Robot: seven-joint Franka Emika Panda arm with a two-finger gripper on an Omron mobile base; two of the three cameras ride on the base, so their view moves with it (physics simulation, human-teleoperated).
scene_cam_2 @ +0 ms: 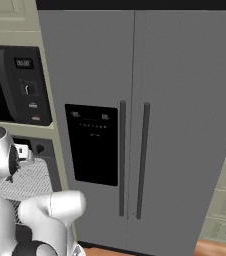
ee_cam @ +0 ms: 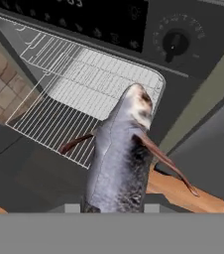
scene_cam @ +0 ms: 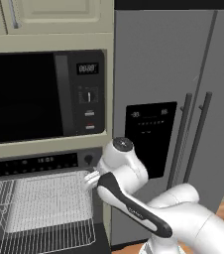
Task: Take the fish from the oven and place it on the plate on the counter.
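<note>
Fish (ee_cam: 121, 163) held in the jaws, clear of the oven (scene_cam: 39, 208) wire rack (ee_cam: 79, 94); carry it level and unhurried toward the plate.

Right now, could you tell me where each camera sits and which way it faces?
Left base view: behind the arm to its left, facing the microwave, the open oven and the fridge; arm at lower right.
Right base view: behind to its right, facing mostly the fridge; arm at lower left.
Hand view: on the hand, looking along the fish toward the oven rack.
Both base views share microwave, oven and fridge.
</note>
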